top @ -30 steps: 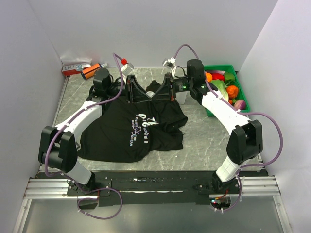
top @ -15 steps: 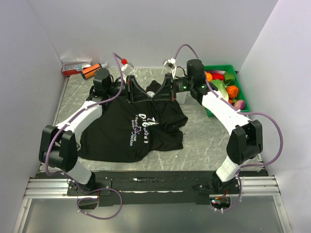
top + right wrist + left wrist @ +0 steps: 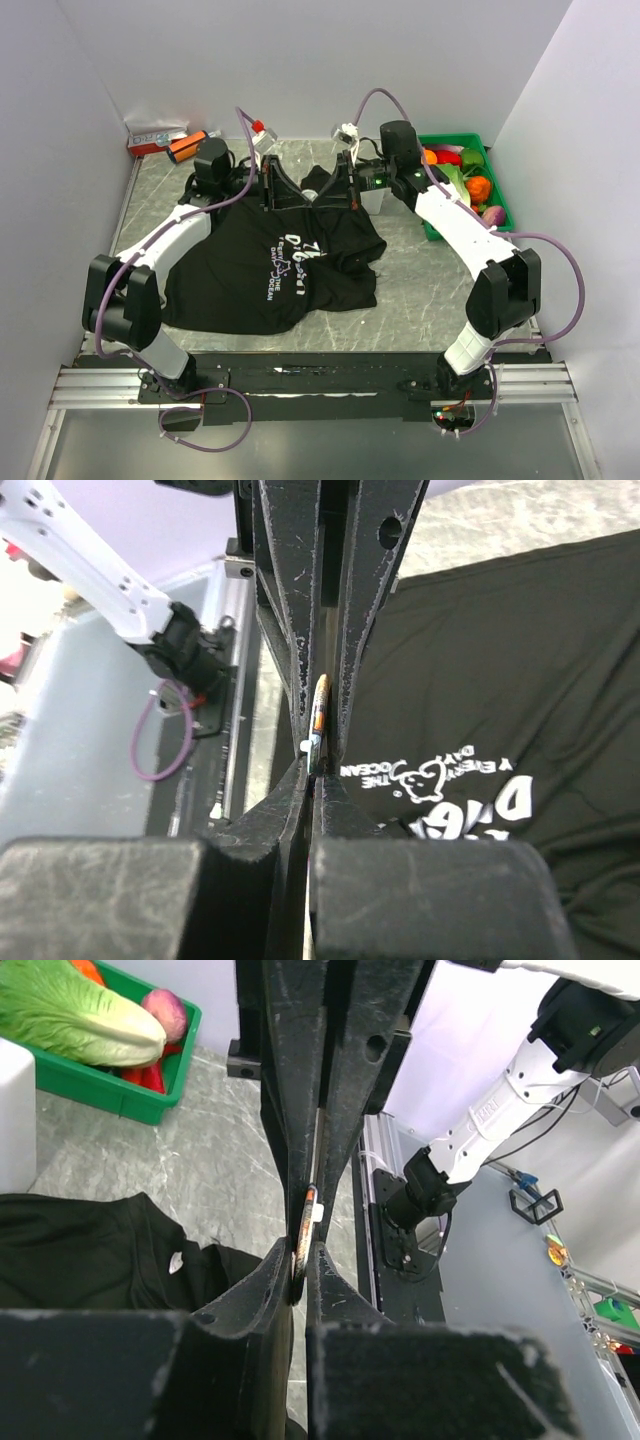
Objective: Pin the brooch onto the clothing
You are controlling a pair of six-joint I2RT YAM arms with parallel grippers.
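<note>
Both arms barely shifted. Tip to tip, left pincer [image 3: 301,1260] and right pincer [image 3: 312,765] clench the brooch [image 3: 305,1218] above the shirt [image 3: 250,270]. Green bin [image 3: 120,1100] holds vegetables [image 3: 465,175].

Robot lab cell: white partition walls [image 3: 300,60], aluminium mounting rail [image 3: 100,385], marble-look tabletop [image 3: 420,270].

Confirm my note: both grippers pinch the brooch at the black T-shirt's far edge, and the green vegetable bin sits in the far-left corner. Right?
No: the top view shows the green bin in the far-right corner. The left gripper and right gripper do pinch the brooch at the black T-shirt's far edge.
</note>
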